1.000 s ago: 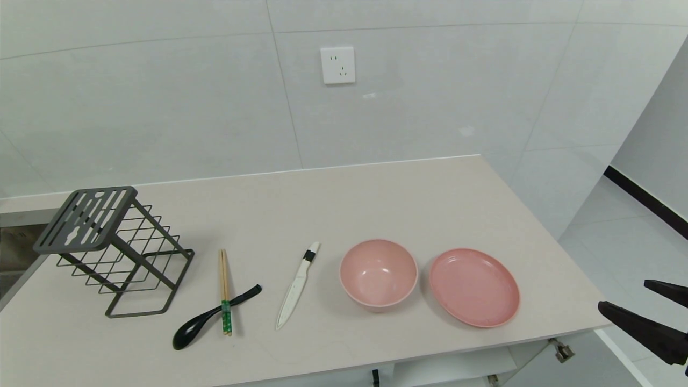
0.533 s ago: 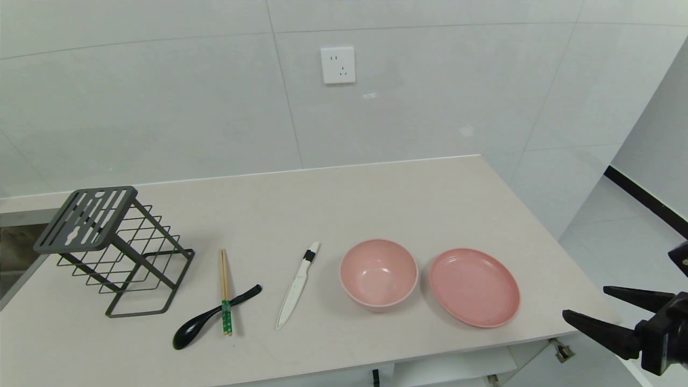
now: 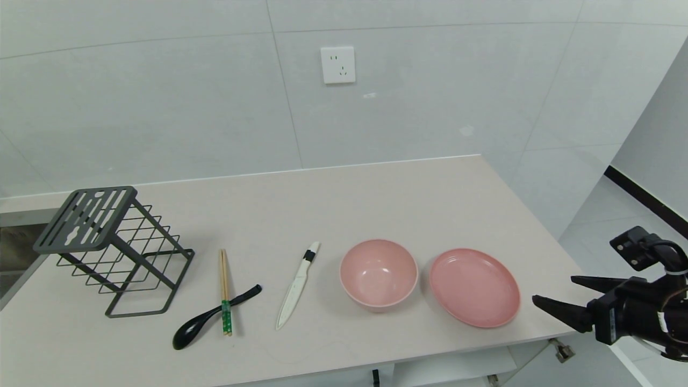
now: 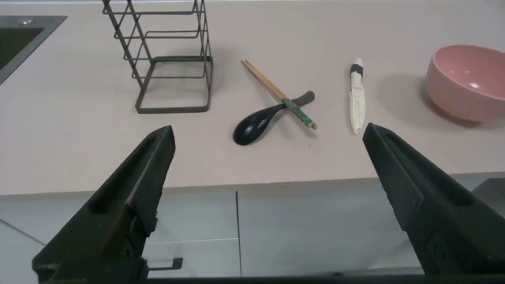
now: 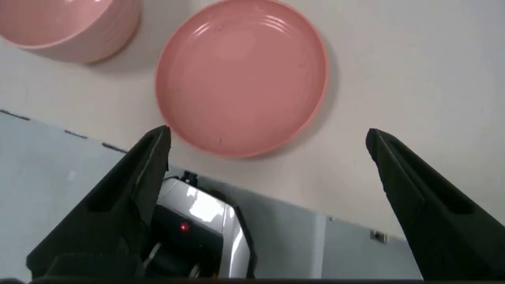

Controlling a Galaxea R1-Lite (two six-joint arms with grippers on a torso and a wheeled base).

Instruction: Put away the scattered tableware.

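Right jaws spread wide, empty, just off the counter [image 3: 322,204] edge beside the plate [image 3: 474,287], probably lined up for its rim; left jaws likewise released, high before spoon [image 3: 191,330] and chopsticks [image 3: 223,274]; rack [image 3: 107,247] unfilled.

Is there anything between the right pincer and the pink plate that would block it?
Nothing visible does. The right pincer is open at the counter's right edge, and only bare counter lies between it and the plate.
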